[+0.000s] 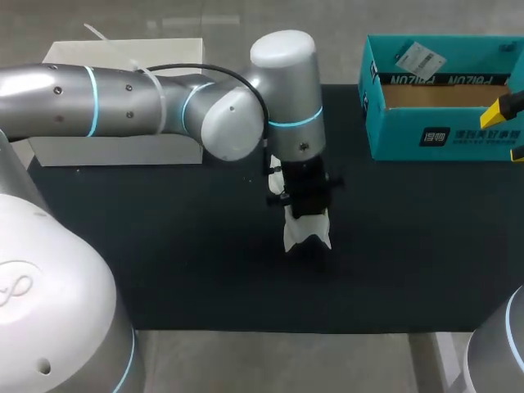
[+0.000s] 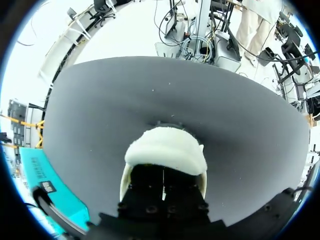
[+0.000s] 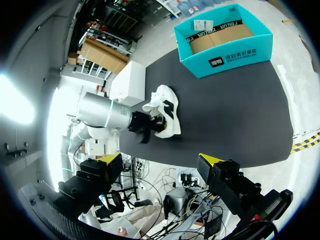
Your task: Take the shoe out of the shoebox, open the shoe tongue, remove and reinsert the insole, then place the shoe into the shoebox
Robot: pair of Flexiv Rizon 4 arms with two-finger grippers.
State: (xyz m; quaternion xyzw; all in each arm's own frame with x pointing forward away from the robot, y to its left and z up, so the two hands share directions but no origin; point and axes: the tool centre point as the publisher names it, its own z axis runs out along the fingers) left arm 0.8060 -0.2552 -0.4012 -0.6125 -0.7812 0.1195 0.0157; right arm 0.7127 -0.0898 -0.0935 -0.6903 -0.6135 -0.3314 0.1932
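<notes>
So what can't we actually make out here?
- shoe: head view, mostly under the left arm; whether the insole is in or out cannot be told.
- left gripper: left wrist view, a white part of the shoe covers its grip.
- Whether the shoe is opened up: right wrist view, too small to tell.
- shoebox: head view, cut off by the edge; its near wall hides part of the floor.

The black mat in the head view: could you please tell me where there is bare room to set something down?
Bare mat lies in front of the white box, left of the shoe, and on the right between the shoe and the teal shoebox, toward the near edge. The middle is crowded: the left arm hangs over the shoe.
</notes>
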